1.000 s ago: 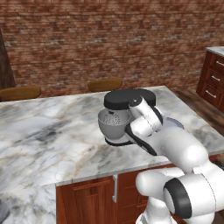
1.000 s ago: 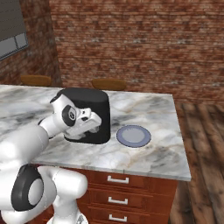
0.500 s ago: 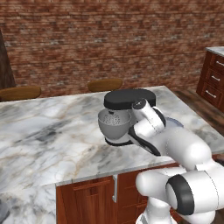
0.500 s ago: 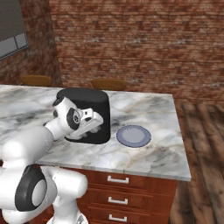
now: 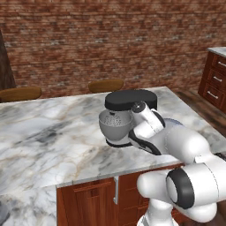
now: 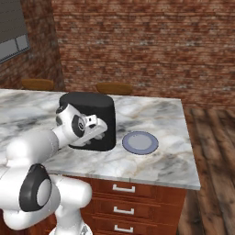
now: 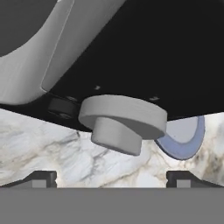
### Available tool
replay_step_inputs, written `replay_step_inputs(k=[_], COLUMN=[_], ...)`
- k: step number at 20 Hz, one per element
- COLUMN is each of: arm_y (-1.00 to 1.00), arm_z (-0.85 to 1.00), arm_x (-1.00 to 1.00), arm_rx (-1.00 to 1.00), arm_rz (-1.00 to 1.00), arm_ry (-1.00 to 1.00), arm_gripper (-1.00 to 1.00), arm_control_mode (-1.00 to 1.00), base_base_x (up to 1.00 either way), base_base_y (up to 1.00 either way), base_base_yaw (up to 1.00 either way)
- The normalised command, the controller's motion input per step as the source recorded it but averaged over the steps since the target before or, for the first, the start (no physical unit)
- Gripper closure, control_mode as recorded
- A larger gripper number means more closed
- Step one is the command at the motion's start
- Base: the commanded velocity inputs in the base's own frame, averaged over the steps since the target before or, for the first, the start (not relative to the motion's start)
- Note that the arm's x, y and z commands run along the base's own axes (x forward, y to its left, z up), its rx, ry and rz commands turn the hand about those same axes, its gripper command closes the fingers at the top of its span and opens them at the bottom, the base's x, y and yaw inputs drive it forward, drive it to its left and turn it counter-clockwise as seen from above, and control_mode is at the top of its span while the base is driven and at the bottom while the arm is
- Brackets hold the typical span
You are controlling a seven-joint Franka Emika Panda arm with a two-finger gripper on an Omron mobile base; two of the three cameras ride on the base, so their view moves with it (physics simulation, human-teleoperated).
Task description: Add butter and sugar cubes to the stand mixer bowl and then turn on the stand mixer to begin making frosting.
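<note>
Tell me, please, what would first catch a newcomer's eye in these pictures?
The white arm bends across the marble counter to the black stand mixer, whose grey bowl faces the left base camera. In the hand view, the mixer's round grey side knob looms close ahead of the open jaws. A grey-blue plate lies right of the mixer.

The plate [image 7: 183,135] is in plain view beside the stand mixer [image 7: 144,52] in the right base view; can't really see inside the bowl [image 5: 115,125].
</note>
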Motion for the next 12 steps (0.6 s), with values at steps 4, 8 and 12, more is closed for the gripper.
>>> replay_step_inputs(k=[4,8,12], arm_y=[0.06,0.0,0.02], arm_z=[-0.09,0.0,0.0], arm_x=[0.32,0.47,0.34], arm_rx=[0.0,0.0,0.0], arm_rz=[0.02,0.0,0.0], arm_ry=[-0.02,-0.02,-0.02], arm_gripper=[-1.0,-1.0,-1.0], arm_control_mode=[-1.0,-1.0,-1.0], base_base_x=[0.0,0.0,0.0], base_base_y=[0.0,0.0,0.0], base_base_yaw=[0.0,0.0,0.0])
